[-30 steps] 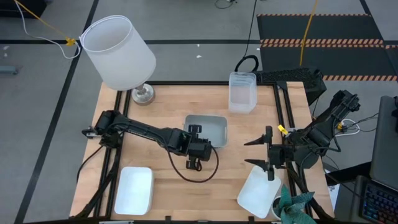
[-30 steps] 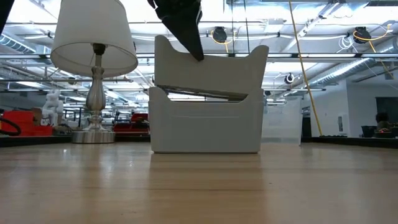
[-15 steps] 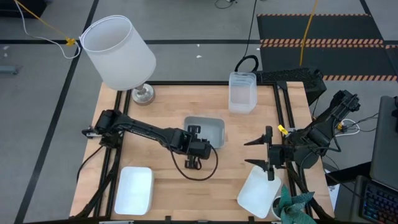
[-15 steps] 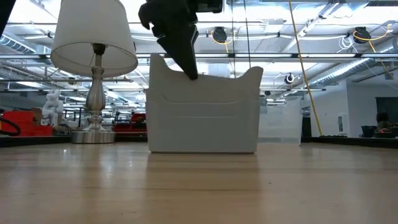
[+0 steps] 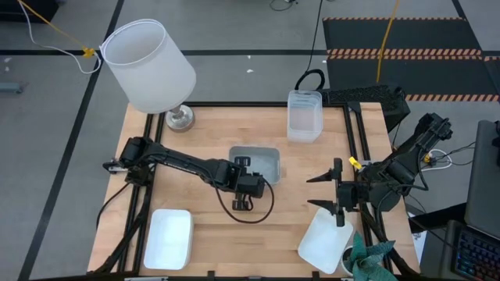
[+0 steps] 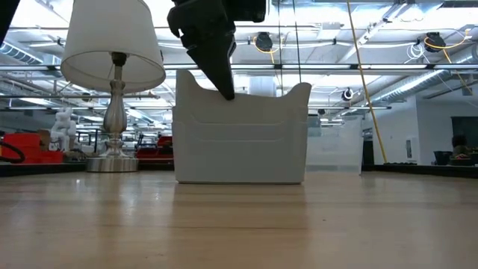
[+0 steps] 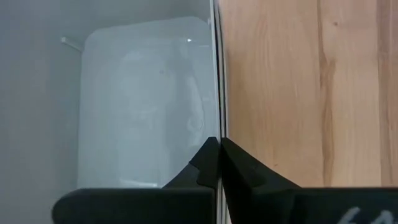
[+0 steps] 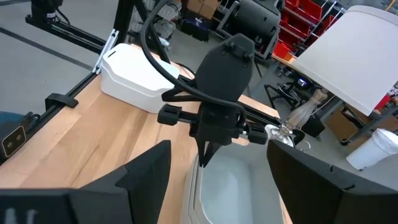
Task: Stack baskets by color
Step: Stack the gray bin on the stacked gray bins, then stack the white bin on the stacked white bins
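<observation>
1. Near the table's front edge, the opaque white shallow plastic basket (image 5: 168, 237) on the left and the tilted white basket (image 5: 324, 242) at the right corner look light, stiff and smooth, so a pinch on a thin rim wall should suit them best.
2. The right gripper (image 5: 326, 192) hovers above that tilted basket, fingers wide apart and holding nothing.
3. At mid-table, the left gripper (image 5: 251, 173) has its fingers pressed together on the near rim wall of the grey-blue rectangular plastic basket (image 5: 260, 161), which rests on the wooden table (image 5: 207, 140).
4. Whether more grey-blue baskets are nested beneath it is hard to tell; probably yes.
5. Farthest back stands the clear transparent basket stack (image 5: 304, 115); its count cannot be made out.
</observation>
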Robot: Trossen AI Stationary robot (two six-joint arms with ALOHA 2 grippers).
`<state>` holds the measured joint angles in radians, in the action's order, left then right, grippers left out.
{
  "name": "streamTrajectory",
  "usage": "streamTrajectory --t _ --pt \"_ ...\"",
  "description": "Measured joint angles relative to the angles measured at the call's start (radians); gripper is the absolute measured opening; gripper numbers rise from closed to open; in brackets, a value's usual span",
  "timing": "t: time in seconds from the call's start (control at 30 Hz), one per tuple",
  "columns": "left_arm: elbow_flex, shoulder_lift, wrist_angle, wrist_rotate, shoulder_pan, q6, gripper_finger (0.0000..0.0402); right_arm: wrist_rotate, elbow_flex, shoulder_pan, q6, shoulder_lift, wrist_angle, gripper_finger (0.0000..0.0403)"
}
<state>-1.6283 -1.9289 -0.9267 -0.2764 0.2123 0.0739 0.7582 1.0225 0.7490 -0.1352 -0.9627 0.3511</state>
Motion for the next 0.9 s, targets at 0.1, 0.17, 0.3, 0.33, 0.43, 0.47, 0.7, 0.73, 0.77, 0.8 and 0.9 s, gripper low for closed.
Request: streamTrajectory --t 0.1,0.17,0.3,0.33,0.43,0.47,0.7,0.73,0.77,0.8,0.9 --pt "0.0 0.0 -0.019 0.004 0.0 0.034 0.0024 0.0 0.0 0.0 0.0 0.0 0.0 0.0258" --pt "0.0 0.0 -0.022 0.005 0.0 0.047 0.0048 0.0 0.0 0.0 0.001 0.0 0.0 0.0258" --pt "0.0 0.001 -0.022 -0.001 0.014 0.065 0.0107 -0.002 0.0 0.0 0.047 -0.015 0.0 0.0258" --pt "0.0 0.001 -0.022 -0.007 0.018 0.067 0.0122 -0.002 0.0 0.0 0.048 -0.026 0.0 0.0258" --pt "0.0 0.002 -0.025 -0.009 0.026 0.068 0.016 -0.007 0.01 0.0 0.064 -0.076 0.013 0.0258" --pt "0.001 0.012 -0.034 -0.009 0.032 0.069 0.017 -0.028 0.023 -0.001 0.079 -0.096 0.022 0.0258" --pt "0.001 0.14 -0.034 -0.045 0.098 0.152 0.0191 -0.165 0.116 0.007 0.372 -0.252 0.119 0.0258" --pt "0.001 0.158 -0.026 -0.073 0.113 0.165 0.0189 -0.173 0.126 0.01 0.424 -0.277 0.131 0.0258" --pt "0.0 0.178 -0.014 -0.102 0.13 0.169 0.0186 -0.194 0.135 0.013 0.478 -0.298 0.144 0.0258" --pt "0.0 0.194 -0.007 -0.128 0.151 0.169 0.0183 -0.22 0.143 0.019 0.529 -0.322 0.153 0.0258" --pt "0.0 0.219 0.021 -0.19 0.207 0.152 0.0176 -0.3 0.163 0.041 0.666 -0.392 0.18 0.0258"
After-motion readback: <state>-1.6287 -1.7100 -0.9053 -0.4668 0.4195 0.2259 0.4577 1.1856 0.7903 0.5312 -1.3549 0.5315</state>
